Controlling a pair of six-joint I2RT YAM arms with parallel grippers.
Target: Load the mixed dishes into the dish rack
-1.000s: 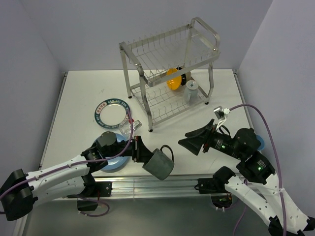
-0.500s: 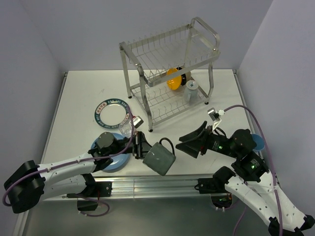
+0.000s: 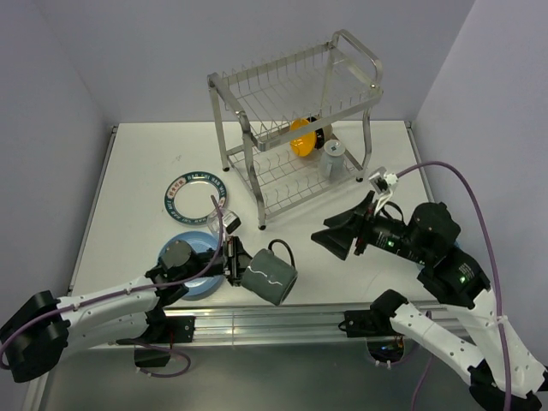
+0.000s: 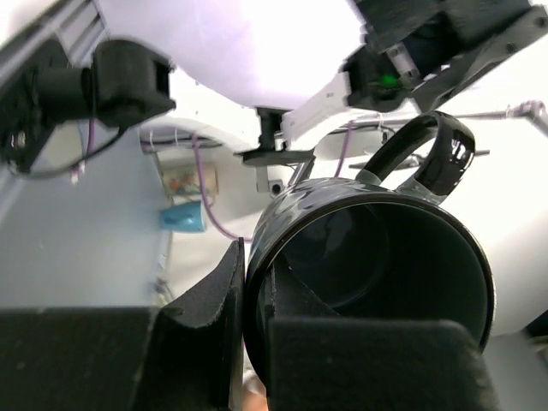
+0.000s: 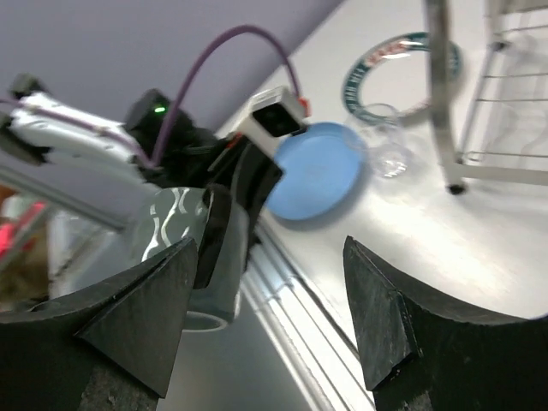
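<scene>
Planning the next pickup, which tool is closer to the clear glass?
Left. The left tool, gripping the dark mug, sits just nearside of the clear glass; the right tool is far to its right.

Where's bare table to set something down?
Bare: table far-left, between white patterned plate and the back edge; also the strip between dish rack and right gripper. Crowded near-left: light blue plate, clear glass, left gripper holding dark mug.
</scene>
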